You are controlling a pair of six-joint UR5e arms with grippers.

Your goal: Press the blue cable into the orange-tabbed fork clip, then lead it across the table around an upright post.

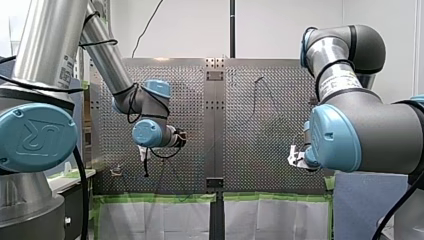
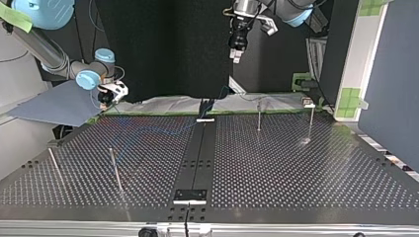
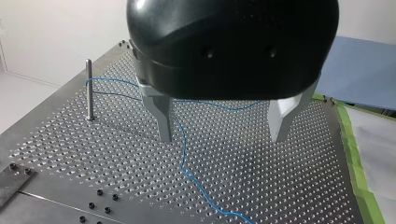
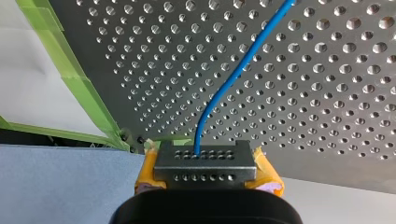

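Blue cable [image 4: 233,74] held at table [image 4: 327,93] edge.
My right gripper [image 4: 205,162], upper left in the top view, holds a perforated metal block, with the blue cable running into it, between yellow pads [image 4: 267,176]; my left gripper [image 3: 222,135] hangs wide open, empty, over the cable.

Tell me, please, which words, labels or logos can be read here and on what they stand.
"UR", turned: logo on my left arm's blue cap.
My left arm's sticker: too small to read.
My right arm's sticker: too blurred to read.
Nothing else legible.
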